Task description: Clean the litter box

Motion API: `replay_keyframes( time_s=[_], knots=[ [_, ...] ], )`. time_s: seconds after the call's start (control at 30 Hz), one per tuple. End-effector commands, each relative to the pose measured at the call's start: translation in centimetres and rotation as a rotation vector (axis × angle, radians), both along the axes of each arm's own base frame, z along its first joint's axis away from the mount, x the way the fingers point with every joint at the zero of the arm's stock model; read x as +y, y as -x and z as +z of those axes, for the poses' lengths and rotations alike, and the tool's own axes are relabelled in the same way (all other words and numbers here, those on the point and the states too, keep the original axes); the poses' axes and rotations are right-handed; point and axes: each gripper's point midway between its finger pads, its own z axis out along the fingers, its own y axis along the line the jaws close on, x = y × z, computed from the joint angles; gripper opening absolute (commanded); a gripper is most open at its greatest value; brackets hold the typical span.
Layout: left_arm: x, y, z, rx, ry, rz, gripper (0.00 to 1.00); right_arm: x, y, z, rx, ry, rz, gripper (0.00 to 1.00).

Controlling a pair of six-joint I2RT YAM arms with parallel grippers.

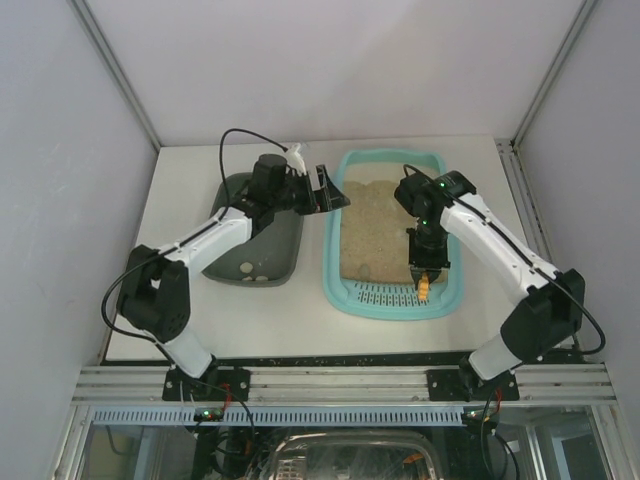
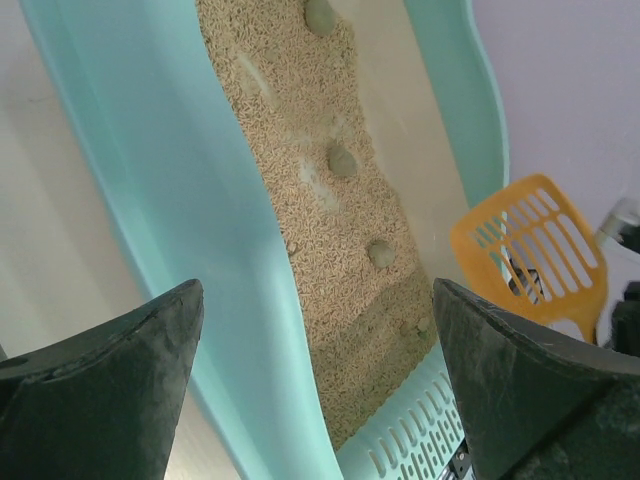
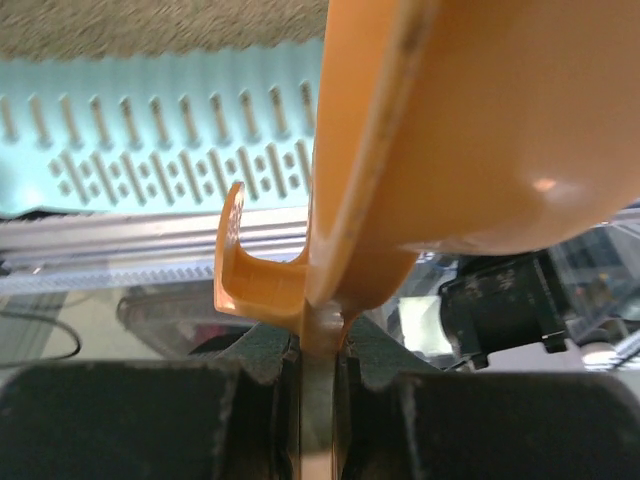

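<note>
The light-turquoise litter box (image 1: 333, 275) lies right of centre, with beige litter (image 1: 375, 225) and a slotted grate (image 1: 392, 294) at its near end. My right gripper (image 1: 428, 268) hangs over the grate's right side. It is shut on the handle of an orange slotted scoop (image 1: 425, 289), which shows close up in the right wrist view (image 3: 420, 130). My left gripper (image 1: 329, 189) is open and empty above the box's far left rim. In the left wrist view the rim (image 2: 200, 200), several greenish clumps (image 2: 342, 160) on the litter and the scoop (image 2: 530, 250) are visible.
A smaller dark grey-green tray (image 1: 285, 245) sits left of the litter box under my left arm, with a few pale lumps (image 1: 246, 267) inside. White walls enclose the table on three sides. The metal rail (image 1: 340, 380) runs along the near edge.
</note>
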Motion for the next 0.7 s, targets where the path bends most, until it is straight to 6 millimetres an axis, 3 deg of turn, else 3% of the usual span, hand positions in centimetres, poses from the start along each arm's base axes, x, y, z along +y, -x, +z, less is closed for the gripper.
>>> replay_keyframes(
  time_s=[0.0,0.17,0.33,0.5,0.67],
  knots=[
    [-0.7,1.7,3.3,-0.086,0.048,-0.027,1.00,-2.6,-2.5,-1.3,-0.028,0.164,0.032,0.00],
    [-0.2,2.2,3.1,-0.083,0.038,-0.019,1.00,-4.2,-5.7,-2.2,-0.069,0.278,0.082,0.00],
    [0.3,2.6,2.3,-0.071,0.008,-0.020,1.00,-3.8,-8.5,-4.3,-0.073,0.286,0.120,0.00],
    [0.8,2.6,2.5,-0.077,0.005,-0.006,1.00,-3.0,-10.0,-6.1,-0.054,0.279,0.165,0.00],
    [1.0,2.2,2.6,-0.059,-0.003,0.018,1.00,-3.8,-11.3,-7.9,-0.035,0.326,0.203,0.00]
  ],
)
